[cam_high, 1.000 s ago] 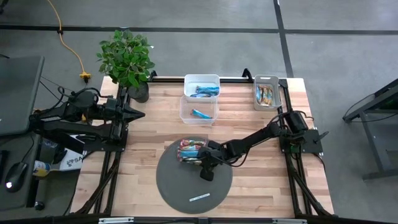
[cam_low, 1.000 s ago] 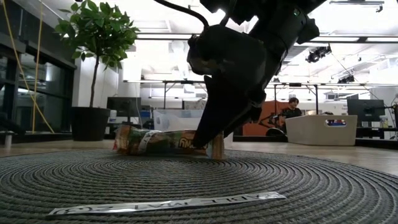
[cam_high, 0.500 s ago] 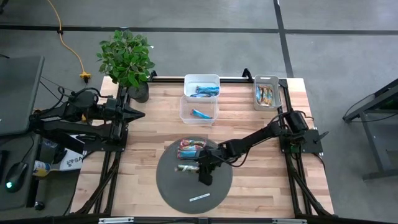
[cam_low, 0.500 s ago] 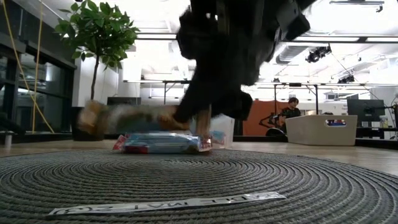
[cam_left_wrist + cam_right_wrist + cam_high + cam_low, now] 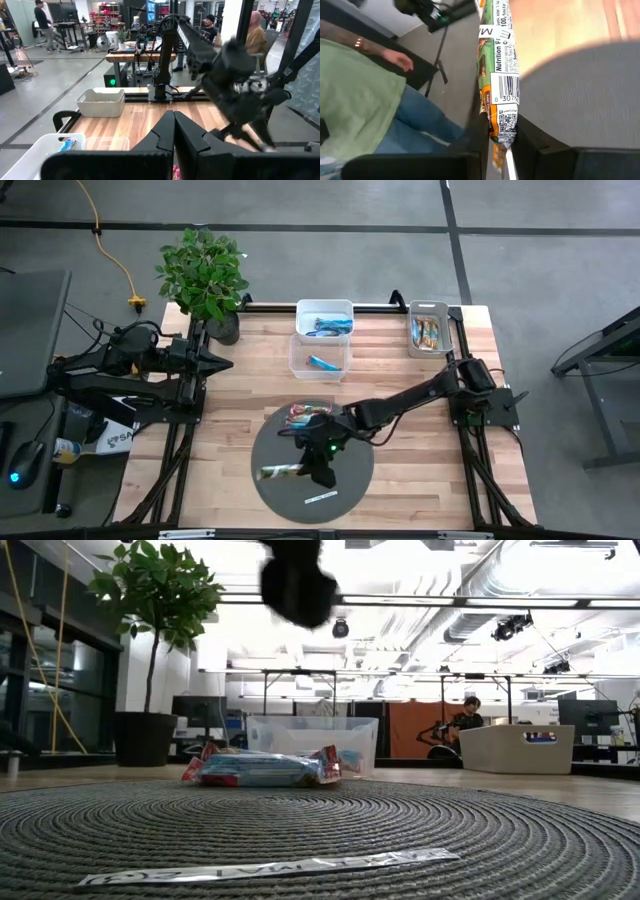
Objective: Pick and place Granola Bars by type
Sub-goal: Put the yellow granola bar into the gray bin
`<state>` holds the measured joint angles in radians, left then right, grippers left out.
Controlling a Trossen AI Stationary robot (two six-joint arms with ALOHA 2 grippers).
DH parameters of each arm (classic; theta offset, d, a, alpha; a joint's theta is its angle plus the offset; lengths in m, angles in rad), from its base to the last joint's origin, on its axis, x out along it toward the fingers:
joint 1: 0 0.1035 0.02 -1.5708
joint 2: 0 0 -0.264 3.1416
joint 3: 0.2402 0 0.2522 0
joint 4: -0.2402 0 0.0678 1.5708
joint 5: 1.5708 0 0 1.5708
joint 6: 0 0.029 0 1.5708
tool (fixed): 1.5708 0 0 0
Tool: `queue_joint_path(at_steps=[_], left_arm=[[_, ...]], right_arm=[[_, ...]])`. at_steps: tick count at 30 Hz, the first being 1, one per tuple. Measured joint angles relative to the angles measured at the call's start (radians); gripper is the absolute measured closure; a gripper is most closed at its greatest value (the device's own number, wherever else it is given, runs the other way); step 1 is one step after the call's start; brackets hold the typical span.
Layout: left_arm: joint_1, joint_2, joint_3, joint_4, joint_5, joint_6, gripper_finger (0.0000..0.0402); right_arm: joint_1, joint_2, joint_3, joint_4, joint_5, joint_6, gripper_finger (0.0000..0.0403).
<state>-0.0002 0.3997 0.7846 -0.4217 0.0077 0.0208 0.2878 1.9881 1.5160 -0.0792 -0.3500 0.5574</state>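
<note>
A busy workshop lay beyond the wooden table, where a round grey mat sat near its front edge. The right gripper hung above that mat, its fingers pinching a tan-and-green bar near one end, the long printed wrapper jutting out to one side. The carry would go best level and unhurried toward the grey bin holding similar bars, since the slick wrapper could slip. Remaining bars lay stacked on the mat's far side. The left gripper waited pressed together at the table's left edge.
</note>
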Motion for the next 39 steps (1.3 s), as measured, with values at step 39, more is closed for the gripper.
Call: queue_joint_path(at_steps=[39], left_arm=[[0.000,0.000,0.000,0.000,0.000,0.000,0.0401]], right_arm=[[0.096,-0.075,0.827,-0.695,1.339,-0.557,0.0350]])
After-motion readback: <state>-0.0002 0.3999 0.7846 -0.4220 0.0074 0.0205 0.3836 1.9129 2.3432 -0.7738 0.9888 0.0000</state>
